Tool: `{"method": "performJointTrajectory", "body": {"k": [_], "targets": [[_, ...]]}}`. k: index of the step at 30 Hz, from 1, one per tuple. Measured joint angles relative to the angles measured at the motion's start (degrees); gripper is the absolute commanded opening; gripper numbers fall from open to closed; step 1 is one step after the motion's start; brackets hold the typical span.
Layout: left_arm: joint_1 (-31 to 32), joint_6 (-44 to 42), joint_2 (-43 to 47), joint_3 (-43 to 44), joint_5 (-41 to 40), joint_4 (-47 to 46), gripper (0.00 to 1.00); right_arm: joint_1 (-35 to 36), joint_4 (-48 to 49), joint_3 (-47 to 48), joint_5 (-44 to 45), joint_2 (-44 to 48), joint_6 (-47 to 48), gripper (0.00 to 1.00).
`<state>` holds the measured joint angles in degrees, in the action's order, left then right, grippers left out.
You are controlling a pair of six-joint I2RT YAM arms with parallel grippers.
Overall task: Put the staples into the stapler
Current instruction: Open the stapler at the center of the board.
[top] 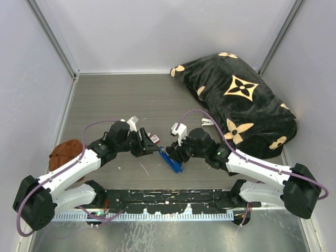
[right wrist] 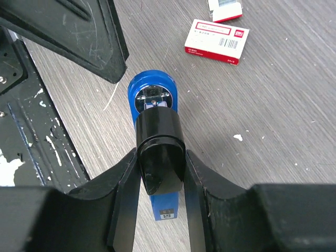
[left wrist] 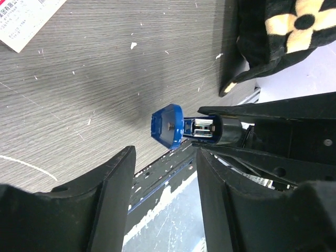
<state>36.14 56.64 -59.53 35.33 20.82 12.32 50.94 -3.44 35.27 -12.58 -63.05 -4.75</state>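
stapler (right wrist: 152, 88): clamped in the right gripper (right wrist: 160, 157). Both fingers (right wrist: 125, 184) press on the sides of its black section, and the blue head sticks out past the fingertips. The left wrist view shows the stapler (left wrist: 168, 125) end-on: blue cap, then a silver channel (left wrist: 198, 128) running back into the black part. I can't tell what sits in the channel, if anything. The stapler's shadow falls apart from it on the table (left wrist: 94, 79), so it looks lifted, but I can't confirm that.

In the top view the stapler (top: 171, 161) lies diagonal between the two wrists, with the right gripper (top: 175, 154) near its upper-left end.

left gripper (left wrist: 165, 157): jaws about half open, nothing between them. It is just beside the stapler's blue head, to the stapler's left, and not touching as far as I can see. In the right wrist view, one of its fingers (right wrist: 79, 26) hangs just off the blue head.

Relative to the stapler:
- red-and-white box (right wrist: 217, 34) lies flat on the table beyond the blue head, close by.
- a second box (right wrist: 226, 7) sits just past the first, cut off by the frame edge.
- black cushion (top: 241, 105) with a tan flower print sits well beyond, far right.
- brown lump (top: 65, 152) sits well off to the left, at the table edge.
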Motion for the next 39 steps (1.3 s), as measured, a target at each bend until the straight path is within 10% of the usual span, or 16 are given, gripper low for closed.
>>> {"method": "performJointTrajectory", "body": {"k": [22, 28, 39], "targets": [[0.00, 2.82, -5.86, -3.02, 1.95, -4.94, 0.51, 2.64, -2.38, 1.57, 0.90, -2.64, 3.19, 0.01], [0.00, 2.73, -6.86, -3.37, 2.60, -5.88, 0.32, 3.37, -2.14, 2.27, 0.98, -3.98, 3.17, 0.01], [0.00, 4.07, -7.65, -5.70, 4.96, -9.75, 0.27, 4.31, -1.81, 2.34, 0.92, -4.52, 2.45, 0.01]]}}
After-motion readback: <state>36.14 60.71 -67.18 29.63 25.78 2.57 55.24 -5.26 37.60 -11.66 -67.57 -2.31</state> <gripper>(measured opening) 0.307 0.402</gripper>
